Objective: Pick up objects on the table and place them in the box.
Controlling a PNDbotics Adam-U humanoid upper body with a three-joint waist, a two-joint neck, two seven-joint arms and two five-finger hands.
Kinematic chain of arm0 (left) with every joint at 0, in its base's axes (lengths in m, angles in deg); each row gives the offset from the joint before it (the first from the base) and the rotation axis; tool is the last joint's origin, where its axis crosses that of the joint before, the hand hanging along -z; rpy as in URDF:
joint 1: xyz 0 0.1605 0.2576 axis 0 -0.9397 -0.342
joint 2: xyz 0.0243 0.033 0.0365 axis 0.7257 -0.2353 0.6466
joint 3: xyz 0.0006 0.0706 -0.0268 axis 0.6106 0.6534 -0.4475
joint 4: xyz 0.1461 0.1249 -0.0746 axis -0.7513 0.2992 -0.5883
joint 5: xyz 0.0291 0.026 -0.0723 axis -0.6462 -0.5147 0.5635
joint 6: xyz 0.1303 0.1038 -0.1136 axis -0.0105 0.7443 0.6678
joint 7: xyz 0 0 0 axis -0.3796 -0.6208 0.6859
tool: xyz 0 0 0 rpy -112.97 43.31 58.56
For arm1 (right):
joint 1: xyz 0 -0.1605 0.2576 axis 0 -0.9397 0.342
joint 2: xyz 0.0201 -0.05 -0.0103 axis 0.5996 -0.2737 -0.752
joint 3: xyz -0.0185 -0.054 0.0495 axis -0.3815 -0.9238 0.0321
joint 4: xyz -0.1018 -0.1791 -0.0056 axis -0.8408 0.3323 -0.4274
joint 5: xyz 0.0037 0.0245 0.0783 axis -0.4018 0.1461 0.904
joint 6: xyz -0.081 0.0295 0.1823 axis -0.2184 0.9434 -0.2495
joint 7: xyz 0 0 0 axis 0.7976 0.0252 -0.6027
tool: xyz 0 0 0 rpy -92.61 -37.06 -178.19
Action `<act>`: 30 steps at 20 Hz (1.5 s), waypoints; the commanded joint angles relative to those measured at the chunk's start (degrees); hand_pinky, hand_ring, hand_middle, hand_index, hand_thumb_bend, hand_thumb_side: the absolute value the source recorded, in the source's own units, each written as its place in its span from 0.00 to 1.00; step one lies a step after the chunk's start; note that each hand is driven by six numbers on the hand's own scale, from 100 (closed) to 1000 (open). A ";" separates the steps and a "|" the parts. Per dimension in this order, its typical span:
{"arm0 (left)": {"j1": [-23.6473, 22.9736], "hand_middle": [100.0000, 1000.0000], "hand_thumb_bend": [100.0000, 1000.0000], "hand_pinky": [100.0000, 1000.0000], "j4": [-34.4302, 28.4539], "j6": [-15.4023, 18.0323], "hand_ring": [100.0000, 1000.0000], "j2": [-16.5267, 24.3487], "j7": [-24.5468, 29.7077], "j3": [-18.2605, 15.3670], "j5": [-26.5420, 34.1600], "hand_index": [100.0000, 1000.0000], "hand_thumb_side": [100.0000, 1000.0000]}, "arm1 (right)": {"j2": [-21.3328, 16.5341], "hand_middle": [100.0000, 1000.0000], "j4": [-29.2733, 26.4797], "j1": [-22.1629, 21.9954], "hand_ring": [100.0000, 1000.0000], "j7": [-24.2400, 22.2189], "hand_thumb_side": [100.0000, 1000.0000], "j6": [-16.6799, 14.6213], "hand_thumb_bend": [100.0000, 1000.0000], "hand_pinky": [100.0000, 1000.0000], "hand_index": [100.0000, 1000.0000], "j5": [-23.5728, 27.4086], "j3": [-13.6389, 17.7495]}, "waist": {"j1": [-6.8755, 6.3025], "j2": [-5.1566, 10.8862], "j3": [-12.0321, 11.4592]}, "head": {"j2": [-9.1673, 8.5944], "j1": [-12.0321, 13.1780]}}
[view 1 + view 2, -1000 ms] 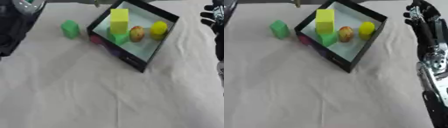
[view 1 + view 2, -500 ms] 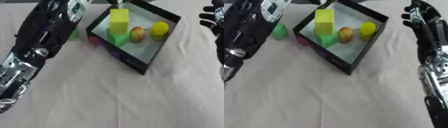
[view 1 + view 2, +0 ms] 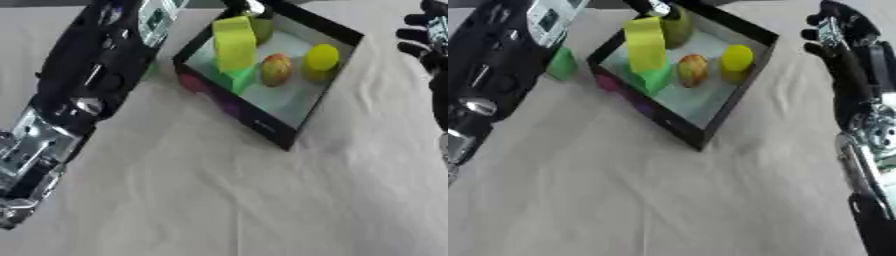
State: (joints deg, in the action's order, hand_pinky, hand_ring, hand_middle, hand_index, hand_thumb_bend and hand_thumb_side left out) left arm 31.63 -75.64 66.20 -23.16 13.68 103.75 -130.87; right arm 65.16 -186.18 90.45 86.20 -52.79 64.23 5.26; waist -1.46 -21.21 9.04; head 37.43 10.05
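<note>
Fingers (image 3: 822, 31) curl right of box (image 3: 732, 105).

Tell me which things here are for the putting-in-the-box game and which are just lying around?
For the job:
- black box
- green block on the table beside the box, partly hidden by the left arm
- already in the box: tall yellow block, yellow cylinder, reddish-yellow fruit, green piece

Just there:
- white tablecloth

No text or label can be read.
</note>
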 commanded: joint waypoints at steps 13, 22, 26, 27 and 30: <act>-1.25 0.75 0.53 0.67 -0.95 -8.19 0.79 13.50 9.54 -6.06 7.37 0.82 0.40 | -2.38 0.68 -1.16 -0.94 0.74 0.44 0.54 -0.09 0.00 0.78 0.81 -0.55 0.75 | -0.27 2.33 -1.61 | 0.72 -1.56; -3.87 0.76 0.66 0.72 1.26 -8.93 0.83 15.64 24.34 -7.31 5.23 0.82 0.47 | -2.50 0.68 -1.17 -0.97 0.74 0.55 0.55 -0.04 0.00 0.78 0.81 -0.58 0.80 | -0.27 2.19 -1.58 | 0.46 -1.90; -4.40 0.77 0.62 0.75 1.20 -6.72 0.86 15.92 29.37 -7.44 6.91 0.82 0.39 | -2.48 0.68 -1.19 -0.93 0.74 0.56 0.55 -0.02 0.00 0.78 0.81 -0.57 0.80 | -0.24 2.05 -1.49 | 0.23 -2.00; -4.49 0.78 0.60 0.76 1.09 -6.17 0.86 16.08 30.57 -7.41 7.34 0.82 0.35 | -2.51 0.68 -1.19 -0.95 0.74 0.57 0.55 0.00 0.00 0.78 0.81 -0.57 0.78 | -0.25 2.04 -1.51 | 0.23 -2.02; -5.12 0.77 0.57 0.77 -0.24 -4.33 0.87 17.07 34.70 -6.88 9.45 0.82 0.29 | -2.65 0.68 -1.17 -1.00 0.74 0.54 0.55 0.03 0.00 0.78 0.81 -0.62 0.73 | -0.36 2.01 -1.59 | 0.25 -2.12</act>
State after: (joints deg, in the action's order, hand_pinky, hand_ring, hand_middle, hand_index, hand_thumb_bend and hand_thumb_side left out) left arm 25.61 -74.57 61.21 -8.49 46.80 97.26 -122.33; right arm 63.93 -186.18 88.88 86.61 -52.69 63.84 5.63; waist -1.84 -20.81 7.47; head 38.16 8.06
